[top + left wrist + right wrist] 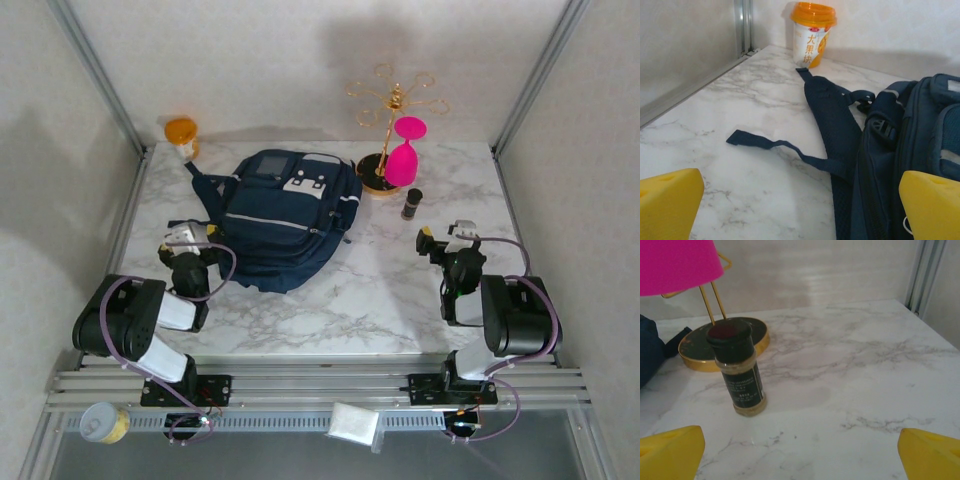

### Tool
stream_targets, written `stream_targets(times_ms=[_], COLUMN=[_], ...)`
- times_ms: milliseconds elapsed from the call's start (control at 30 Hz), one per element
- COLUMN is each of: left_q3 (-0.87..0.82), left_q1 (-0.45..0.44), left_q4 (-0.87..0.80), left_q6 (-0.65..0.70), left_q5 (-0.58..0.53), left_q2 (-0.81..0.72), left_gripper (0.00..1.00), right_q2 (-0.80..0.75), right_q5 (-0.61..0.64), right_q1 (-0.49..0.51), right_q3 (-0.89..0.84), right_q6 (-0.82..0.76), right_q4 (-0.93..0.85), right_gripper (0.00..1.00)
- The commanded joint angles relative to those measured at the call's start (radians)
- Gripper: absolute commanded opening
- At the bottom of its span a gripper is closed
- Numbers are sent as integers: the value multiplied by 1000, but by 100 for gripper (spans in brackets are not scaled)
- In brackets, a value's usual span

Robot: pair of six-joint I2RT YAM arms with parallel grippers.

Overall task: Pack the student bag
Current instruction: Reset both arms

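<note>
The student bag (285, 215), a navy backpack with light patches, lies flat on the marble table left of centre. My left gripper (187, 238) hovers at its left edge, open with nothing between its yellow fingers. In the left wrist view the left gripper (800, 210) frames bare marble, with the bag's side (910, 150) on the right and a loose strap (775, 145) trailing left. My right gripper (450, 236) is open near the table's right side. In the right wrist view the right gripper (800, 455) faces a small black-capped spice jar (740, 372), which stands ahead and to the left.
An orange-lidded cup (182, 135) stands at the back left corner. A gold stand (385, 100) holds a pink glass (405, 155) behind the spice jar (411, 203). Metal frame posts border both sides. Bare marble (380, 290) lies between the arms.
</note>
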Motion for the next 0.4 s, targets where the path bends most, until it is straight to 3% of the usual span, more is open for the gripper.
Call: stream_targets(times_ms=[0,367], left_q3=[14,15], left_q1=[8,8], left_q4=[53,47], left_q6=[9,9], left_q5=[30,30], left_q2=[1,-2], left_gripper=[99,99], right_q2=[7,7], right_q5=[-1,1], right_q1=[6,6], right_q3=[-4,-3], right_q6=[-20,-21], right_q4=[59,54], right_gripper=[99,99])
